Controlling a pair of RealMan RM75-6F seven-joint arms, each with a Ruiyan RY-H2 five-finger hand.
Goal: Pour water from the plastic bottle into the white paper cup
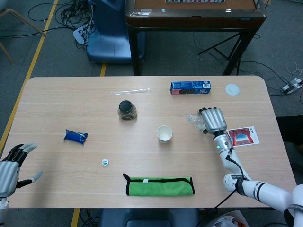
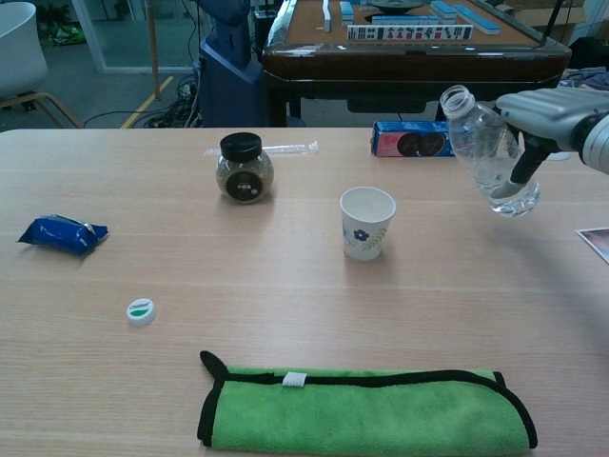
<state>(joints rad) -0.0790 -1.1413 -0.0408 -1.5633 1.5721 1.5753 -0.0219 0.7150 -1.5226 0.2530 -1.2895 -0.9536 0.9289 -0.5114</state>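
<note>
My right hand (image 1: 213, 120) (image 2: 552, 122) grips a clear, uncapped plastic bottle (image 2: 487, 153) (image 1: 194, 119) and holds it in the air, tilted with its mouth pointing left toward the cup. A little water lies in the bottle's lower end. The white paper cup (image 1: 164, 134) (image 2: 366, 222) with a flower print stands upright at mid table, left of and below the bottle's mouth, apart from it. My left hand (image 1: 12, 168) hovers open at the table's near left edge, holding nothing.
A dark-lidded jar (image 2: 245, 168), a blue biscuit box (image 2: 428, 139) and a wrapped straw (image 2: 271, 149) lie beyond the cup. A blue packet (image 2: 61, 233) and the bottle cap (image 2: 141, 310) lie left, a green cloth (image 2: 366, 410) in front, a red card (image 1: 242, 136) and a white lid (image 1: 232, 89) right.
</note>
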